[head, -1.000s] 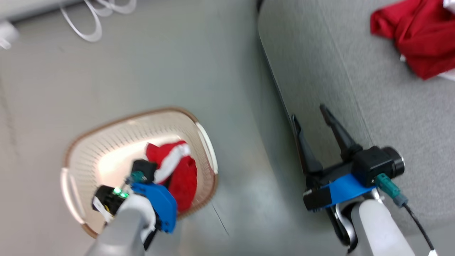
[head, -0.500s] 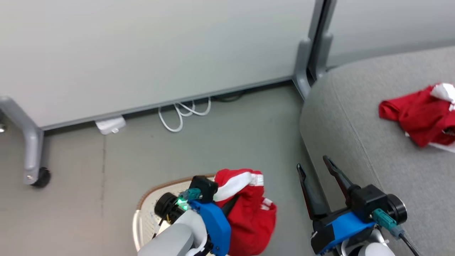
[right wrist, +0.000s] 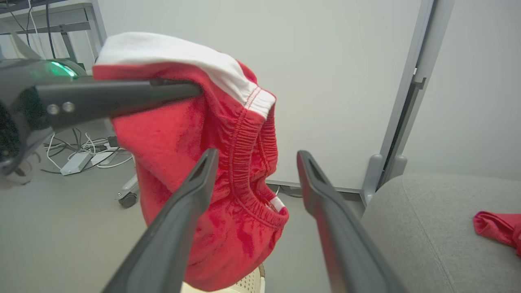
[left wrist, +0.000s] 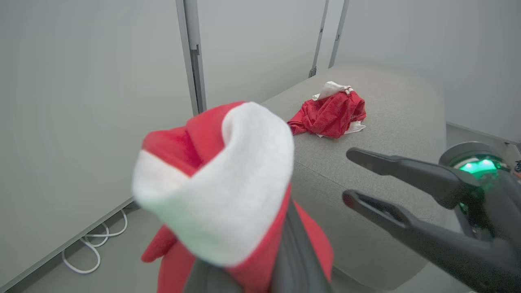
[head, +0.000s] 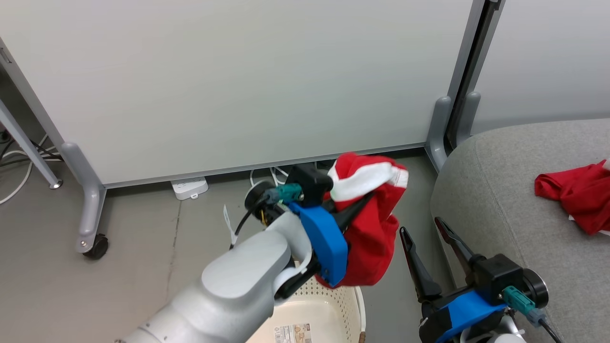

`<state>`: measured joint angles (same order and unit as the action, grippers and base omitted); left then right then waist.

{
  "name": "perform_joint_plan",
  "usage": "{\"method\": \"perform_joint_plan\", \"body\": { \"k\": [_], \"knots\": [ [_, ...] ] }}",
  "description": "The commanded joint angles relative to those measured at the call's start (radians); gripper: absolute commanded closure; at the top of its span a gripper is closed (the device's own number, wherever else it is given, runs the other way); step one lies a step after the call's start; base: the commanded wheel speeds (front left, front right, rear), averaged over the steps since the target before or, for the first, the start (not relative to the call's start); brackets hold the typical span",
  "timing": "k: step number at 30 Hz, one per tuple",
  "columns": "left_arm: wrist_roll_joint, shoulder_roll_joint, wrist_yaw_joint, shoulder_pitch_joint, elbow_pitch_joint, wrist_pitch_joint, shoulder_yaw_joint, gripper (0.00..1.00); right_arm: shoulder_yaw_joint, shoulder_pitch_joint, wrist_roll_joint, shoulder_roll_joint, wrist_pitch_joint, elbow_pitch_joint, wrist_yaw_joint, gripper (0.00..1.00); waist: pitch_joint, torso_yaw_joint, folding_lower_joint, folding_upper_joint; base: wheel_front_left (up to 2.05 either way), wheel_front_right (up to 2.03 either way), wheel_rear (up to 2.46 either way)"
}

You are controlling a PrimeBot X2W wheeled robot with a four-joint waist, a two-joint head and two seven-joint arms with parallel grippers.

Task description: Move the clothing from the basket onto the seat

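Held the left hand up and forward on a bent pale forearm, fingers pointing up and to the right in the head view. Pinched those fingers together on the red garment, which hung down from them. Wore a blue bracket at the left wrist, with a black camera block above it. Held the right hand lower, at the bottom right of the head view, fingers pointing up and spread wide, gripping nothing. Set the two hands near each other but apart, the garment just left of the right fingers.
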<state>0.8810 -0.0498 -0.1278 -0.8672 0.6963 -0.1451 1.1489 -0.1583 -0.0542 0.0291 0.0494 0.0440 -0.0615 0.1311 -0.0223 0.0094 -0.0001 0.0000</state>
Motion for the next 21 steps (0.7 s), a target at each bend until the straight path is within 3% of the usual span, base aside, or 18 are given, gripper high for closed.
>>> {"method": "perform_joint_plan", "body": {
  "k": [1,10,21],
  "knots": [
    [0.019,-0.002,-0.003,-0.032,-0.013,-0.004,0.006,1.0,0.0,0.019,0.009,0.002,0.003,-0.001,-0.001,0.0,-0.005,0.0,0.0001,0.0,0.0,0.0,0.0],
    [0.072,-0.002,-0.004,-0.147,-0.013,-0.009,0.057,1.0,0.002,0.019,0.02,0.002,0.012,-0.015,-0.001,0.0,-0.026,-0.006,0.0001,0.0,0.0,0.0,0.0],
    [0.126,-0.002,-0.004,-0.137,0.026,-0.029,0.101,1.0,-0.049,0.018,0.019,0.002,-0.007,-0.018,-0.001,0.0,-0.021,-0.013,0.0001,0.0,0.0,0.0,0.0]
  ]
}}
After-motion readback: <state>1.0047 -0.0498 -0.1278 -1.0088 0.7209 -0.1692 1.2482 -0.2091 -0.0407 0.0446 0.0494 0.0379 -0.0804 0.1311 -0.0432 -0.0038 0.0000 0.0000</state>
